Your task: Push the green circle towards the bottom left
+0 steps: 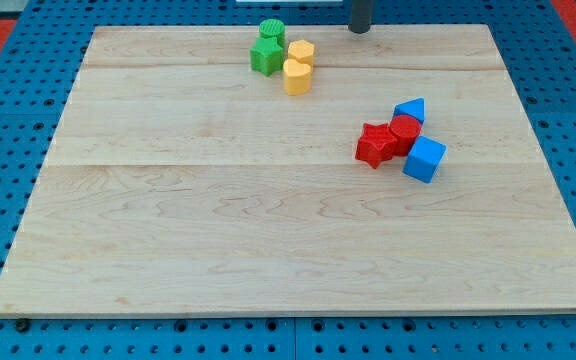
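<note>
Reading the scene from the view's bottom upward, you get these lines.

Board (218, 250): a pale wooden top; its whole near half carries no blocks, so you have open room toward the bottom left.

Containers: you see none on the board, no tray, bin or bowl, so nothing is held inside anything.

Blue cube (424, 159): the nearest block, at the view's right, touching the red cluster.

Red star (374, 145): just left of the blue cube, pressed against a red cylinder (404, 130).

Blue triangle (410, 109): behind the red cylinder, touching it.

Yellow blocks (299, 66): a hexagon and a heart stacked in depth near the view's top, hard against the green pair on their left.

Green star (264, 57): in front of the green circle, touching it.

Green circle (272, 32): your target, at the board's top edge, left of centre, hemmed in by the green star in front and a yellow block on its right.

Handling: you should judge it small, light and rigid, likely to slide easily and to roll off a glancing contact because of its round side.

Contact: you want its upper right flank, yet the green star sits in its path and will probably be carried along.

My tip (360, 31): a bare rod with no fingers to open or close, holding nothing; it stands at the top edge, to the right of the yellow blocks, apart from every block.
</note>
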Available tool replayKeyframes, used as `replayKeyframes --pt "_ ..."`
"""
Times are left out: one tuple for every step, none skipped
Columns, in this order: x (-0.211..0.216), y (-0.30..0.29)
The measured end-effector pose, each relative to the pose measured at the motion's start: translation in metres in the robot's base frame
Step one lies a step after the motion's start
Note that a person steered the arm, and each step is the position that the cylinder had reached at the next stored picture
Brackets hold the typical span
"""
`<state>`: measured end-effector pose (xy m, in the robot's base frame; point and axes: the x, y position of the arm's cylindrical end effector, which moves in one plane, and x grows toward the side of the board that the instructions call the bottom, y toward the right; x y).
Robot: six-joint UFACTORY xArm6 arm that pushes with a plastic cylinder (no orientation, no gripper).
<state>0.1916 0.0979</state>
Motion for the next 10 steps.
replayKeyframes --pt "0.001 -0.007" --pt "0.002 -0.017" --pt "0.002 -0.018" --pt "0.001 -0.043" --pt "0.003 -0.082" --pt "0.031 -0.148" --pt "0.063 -0.228" --pt "0.025 -0.263" --pt "0.035 -0.323" --pt "0.069 -0.296"
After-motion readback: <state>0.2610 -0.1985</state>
